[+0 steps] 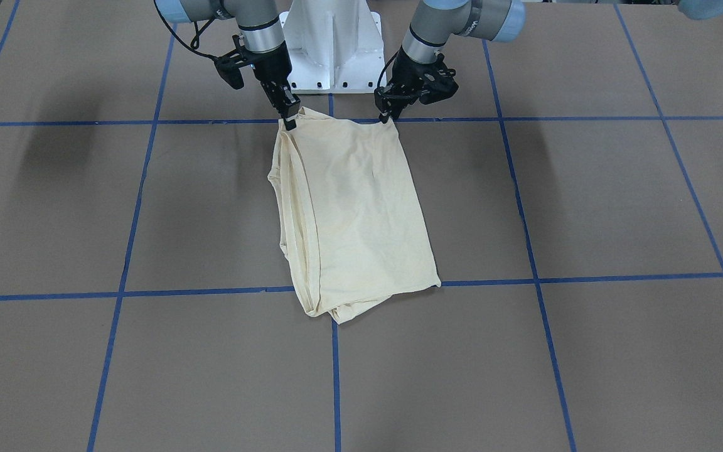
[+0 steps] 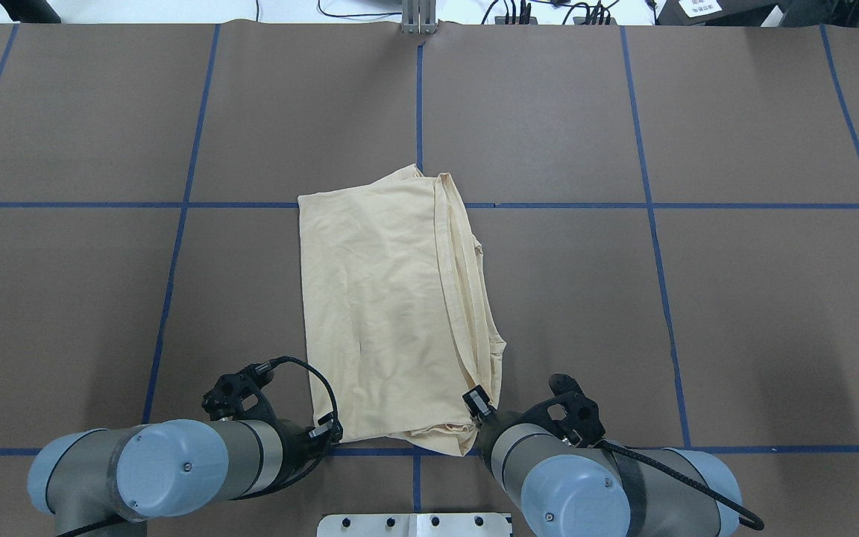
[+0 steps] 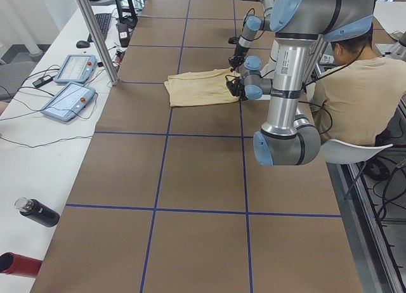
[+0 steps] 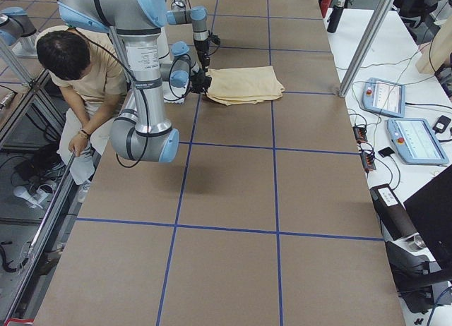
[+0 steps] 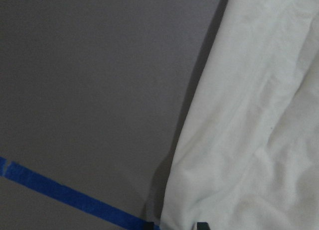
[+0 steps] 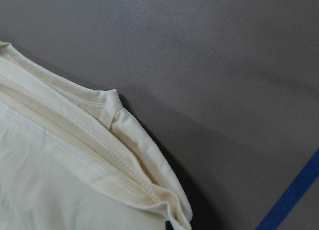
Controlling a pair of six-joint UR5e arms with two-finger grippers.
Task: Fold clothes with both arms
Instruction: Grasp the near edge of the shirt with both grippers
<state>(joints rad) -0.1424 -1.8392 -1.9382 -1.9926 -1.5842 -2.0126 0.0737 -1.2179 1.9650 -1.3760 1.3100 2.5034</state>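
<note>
Lying flat on the brown table (image 1: 587, 207), the pale cream-yellow T-shirt (image 1: 349, 213) is folded into a long, narrow rectangle that runs away from the robot, in the middle of the surface. Its far end crosses one of the blue tape lines (image 1: 587, 118) that grid the table, and its near end sits just in front of the white pedestal base (image 1: 333, 44). Several stitched edges are stacked along the shirt's side towards the robot's right, and the right wrist view shows these layered hems up close; the opposite side is a smooth fold.

Both grippers are down at the near end, one at each corner. The right gripper (image 1: 289, 119) is clenched on the corner with the stacked hems, which stands slightly raised off the table. The left gripper (image 1: 390, 116) is closing on the smooth-sided corner, its tips down at the tape line there. Both arms reach in from beside the pedestal, wrists angled down.

Further out, a person (image 3: 355, 96) in a tan top sits behind the robot, and two control tablets (image 3: 68, 99) rest on a white bench along the table's far side.
</note>
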